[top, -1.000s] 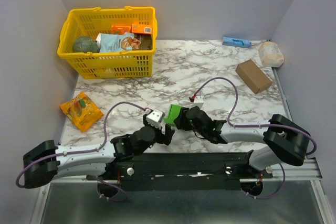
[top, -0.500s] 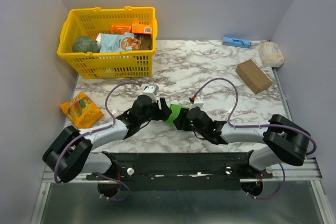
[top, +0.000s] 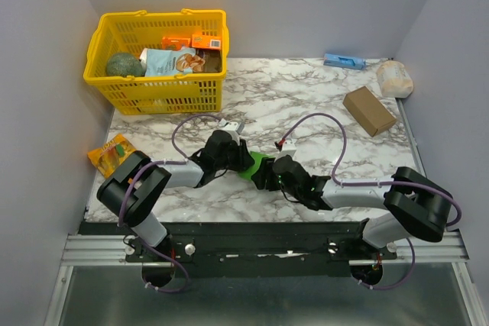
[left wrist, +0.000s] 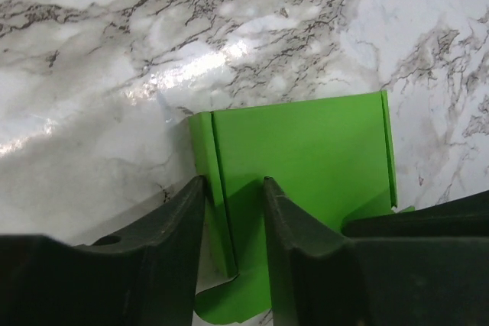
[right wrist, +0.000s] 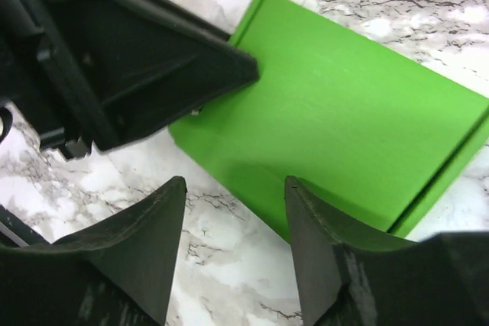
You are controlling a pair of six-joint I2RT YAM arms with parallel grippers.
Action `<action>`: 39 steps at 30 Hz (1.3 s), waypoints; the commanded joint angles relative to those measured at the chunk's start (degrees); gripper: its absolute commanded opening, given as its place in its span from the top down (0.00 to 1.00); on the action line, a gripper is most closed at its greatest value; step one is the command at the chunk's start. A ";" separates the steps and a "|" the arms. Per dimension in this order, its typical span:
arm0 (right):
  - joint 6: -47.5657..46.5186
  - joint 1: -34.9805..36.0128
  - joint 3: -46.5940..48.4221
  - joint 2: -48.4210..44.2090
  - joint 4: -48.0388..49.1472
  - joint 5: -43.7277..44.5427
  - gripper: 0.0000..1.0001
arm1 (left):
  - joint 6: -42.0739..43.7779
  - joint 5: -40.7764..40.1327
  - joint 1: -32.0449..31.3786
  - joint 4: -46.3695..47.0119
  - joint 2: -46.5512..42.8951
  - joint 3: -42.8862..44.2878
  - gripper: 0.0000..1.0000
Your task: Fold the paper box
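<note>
The box (top: 257,163) lies mid-table (top: 321,116), wedged between the two grippers, which meet over it from either side. The left gripper (left wrist: 233,185) stands slightly open, straddling a narrow flap (left wrist: 216,188) that rises along the box's left edge. One finger (left wrist: 179,223) sits against the flap's outer face. The other (left wrist: 294,227) is clear of it, with shadowed green card showing in the gap, so nothing is pinched yet. The right gripper (right wrist: 235,181) is spread wide at the box's near edge, with bare marble between its fingers. Its right finger (right wrist: 328,253) overlaps the card's corner, though I cannot tell whether it presses down or only hovers. The step in hand looks like taking hold of this side flap to fold it along its crease, while the other arm steadies the panel. The fold itself seems barely begun, since the main panel lies flat. Next, the left jaws need to close squarely on the flap without crushing the thin card, then turn it about the crease. The right finger must keep the box from sliding on the smooth marble.
</note>
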 commanded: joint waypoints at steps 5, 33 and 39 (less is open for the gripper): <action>-13.39 -1.61 2.76 -4.22 -10.50 -13.00 0.20 | 7.52 5.07 0.27 -0.10 5.90 1.38 0.76; -40.48 -2.50 21.48 11.15 -31.08 -0.01 0.22 | 12.89 7.00 0.54 -2.65 8.54 3.75 0.81; -38.29 -2.58 24.39 15.19 -33.72 4.82 0.36 | 12.54 7.88 1.24 -2.91 8.71 3.93 0.81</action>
